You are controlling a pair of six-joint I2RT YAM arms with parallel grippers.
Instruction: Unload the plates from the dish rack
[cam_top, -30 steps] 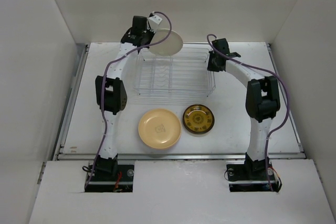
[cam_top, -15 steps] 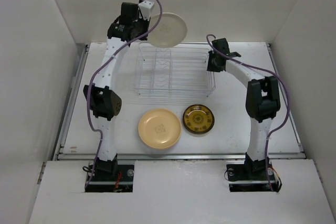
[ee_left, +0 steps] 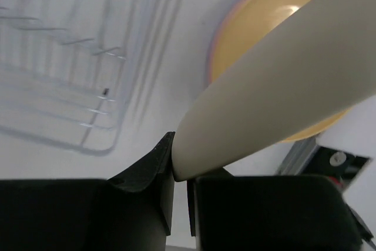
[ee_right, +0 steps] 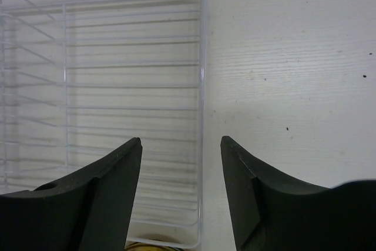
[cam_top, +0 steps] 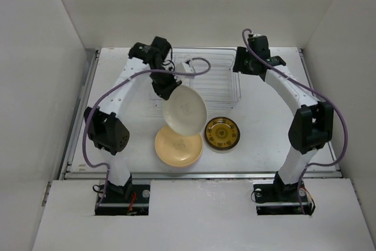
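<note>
My left gripper [cam_top: 170,88] is shut on the rim of a cream plate [cam_top: 185,110], which hangs tilted in front of the dish rack [cam_top: 220,80] and over a yellow plate [cam_top: 176,150] lying flat on the table. The left wrist view shows the cream plate's [ee_left: 282,80] edge pinched between the fingers of the left gripper [ee_left: 180,171], with the yellow plate [ee_left: 252,33] beneath. An amber-brown patterned plate [cam_top: 221,132] lies right of the yellow one. My right gripper [ee_right: 181,142] is open and holds nothing, above the wire rack's [ee_right: 202,57] right edge. I see no plate in the rack.
White walls close in the table [cam_top: 270,139] on the left, back and right. A metal rail [cam_top: 205,174] runs along the near edge. The left arm's purple cable [cam_top: 197,70] loops over the rack. Bare table [ee_right: 294,57] lies right of the rack.
The left arm has swung the cream plate from the back of the rack forward over the yellow plate. The right gripper has opened and the right arm has risen.
</note>
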